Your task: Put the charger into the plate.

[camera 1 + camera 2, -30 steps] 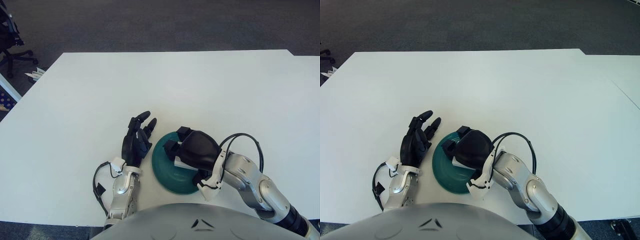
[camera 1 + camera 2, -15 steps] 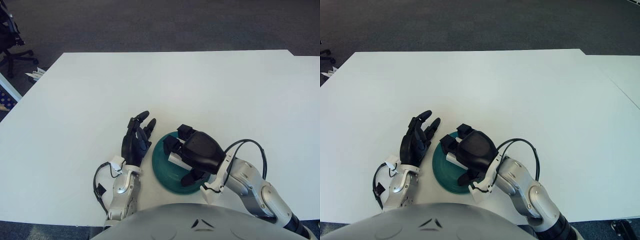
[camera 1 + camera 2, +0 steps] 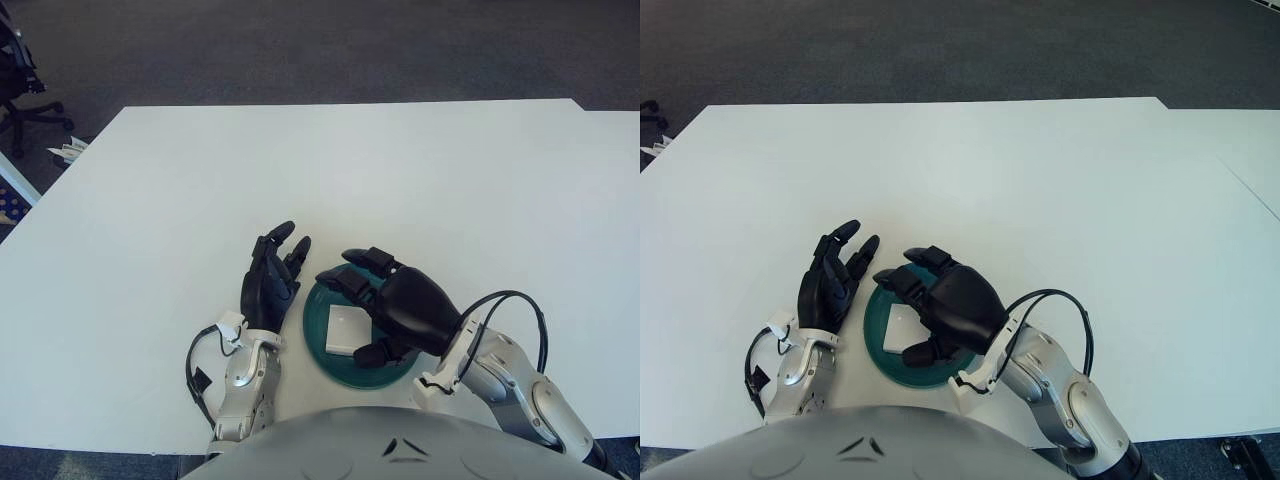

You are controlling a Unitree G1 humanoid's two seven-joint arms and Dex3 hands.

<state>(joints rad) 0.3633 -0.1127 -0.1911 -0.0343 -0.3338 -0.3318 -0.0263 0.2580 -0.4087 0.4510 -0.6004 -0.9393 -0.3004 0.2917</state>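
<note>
My right hand (image 3: 400, 305) hovers over the green plate (image 3: 318, 345), fingers spread, empty. Charger (image 3: 346, 330) lies flat inside. Left hand (image 3: 268, 285) idle beside, relaxed. Next: lift clear without nudging.

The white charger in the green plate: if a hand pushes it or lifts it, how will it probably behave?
The charger looks like a flat, square block lying on its broad face, so it should slide rather than roll or tip. Its boxy shape suggests it is stiff. The plate has a raised rim, which would probably stop a sideways push. The right hand hovers open above it; the left hand rests beside the plate.
</note>
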